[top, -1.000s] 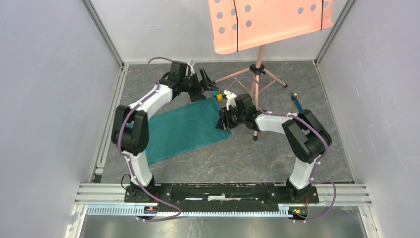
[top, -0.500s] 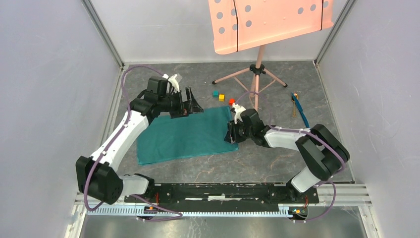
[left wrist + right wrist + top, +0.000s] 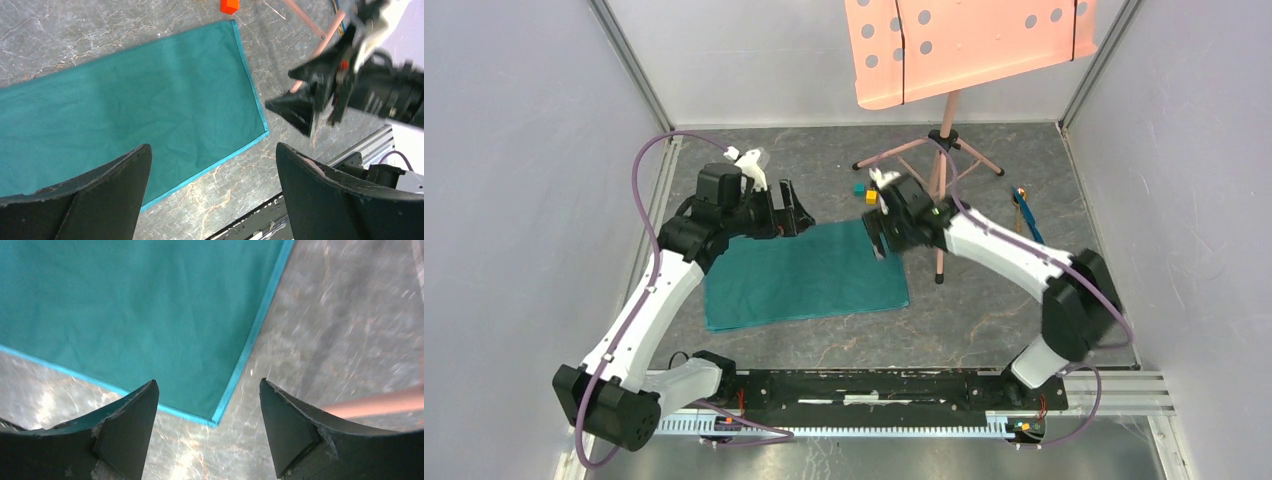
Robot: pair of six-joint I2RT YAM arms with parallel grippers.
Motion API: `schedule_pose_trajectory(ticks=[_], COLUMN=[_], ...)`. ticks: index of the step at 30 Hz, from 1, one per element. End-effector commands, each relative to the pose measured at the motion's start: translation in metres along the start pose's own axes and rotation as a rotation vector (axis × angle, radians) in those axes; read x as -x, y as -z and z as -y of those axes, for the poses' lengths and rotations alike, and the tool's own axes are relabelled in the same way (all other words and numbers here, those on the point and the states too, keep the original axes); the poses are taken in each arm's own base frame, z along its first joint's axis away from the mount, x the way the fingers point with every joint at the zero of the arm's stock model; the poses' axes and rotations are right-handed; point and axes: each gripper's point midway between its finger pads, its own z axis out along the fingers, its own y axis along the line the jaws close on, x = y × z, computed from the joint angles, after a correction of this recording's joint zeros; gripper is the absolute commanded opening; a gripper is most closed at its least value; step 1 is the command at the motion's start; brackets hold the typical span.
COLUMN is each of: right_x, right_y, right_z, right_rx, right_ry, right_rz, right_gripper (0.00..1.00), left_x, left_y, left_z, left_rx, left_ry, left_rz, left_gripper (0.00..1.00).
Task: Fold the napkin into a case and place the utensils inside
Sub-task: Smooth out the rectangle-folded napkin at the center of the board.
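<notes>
napkin (image 3: 809, 275) lies flat on the desk (image 3: 984, 320), folding unfinished, left pincer (image 3: 796, 210) and right pincer (image 3: 877, 236) both spread and empty above its far edge, utensils (image 3: 1025, 212) well apart at right, so next likely calls for pinching an edge to fold it narrower.

Inspected: the white-and-black left arm (image 3: 639, 310) has glossy white link shells between bulky matt black joint housings. The white-and-black right arm (image 3: 1004, 252) is of identical build. A thin purple cable (image 3: 637, 175) loops outside each arm. A small white bracket (image 3: 749, 160) sits at each wrist. The black left gripper (image 3: 796, 208) and black right gripper (image 3: 874, 238) carry tapered wedge-shaped fingers (image 3: 122, 432) with edges scuffed pale grey. Both bases share one flat black mounting plate (image 3: 874, 385)
</notes>
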Motion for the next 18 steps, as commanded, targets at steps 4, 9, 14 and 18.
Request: schedule_pose_trajectory(ticks=[4, 9, 14, 18], right_x=[0.008, 0.008, -0.001, -0.004], right_y=[-0.016, -0.032, -0.05, -0.06], right_z=[0.016, 0.025, 0.024, 0.025], right_rx=[-0.088, -0.088, -0.044, -0.025], right_ry=[-0.016, -0.031, -0.053, -0.059], right_rz=[-0.339, -0.388, -0.434, -0.452], right_gripper=[0.78, 0.72, 0.63, 0.6], left_x=[0.012, 0.004, -0.002, -0.004], left_y=[0.013, 0.015, 0.012, 0.011], left_z=[-0.004, -0.014, -0.014, -0.014], left_rx=[0.01, 0.041, 0.033, 0.043], left_ry=[-0.12, -0.152, -0.148, -0.164], left_rz=[0.109, 0.117, 0.1, 0.091], left_gripper=[1.0, 1.0, 1.0, 1.0])
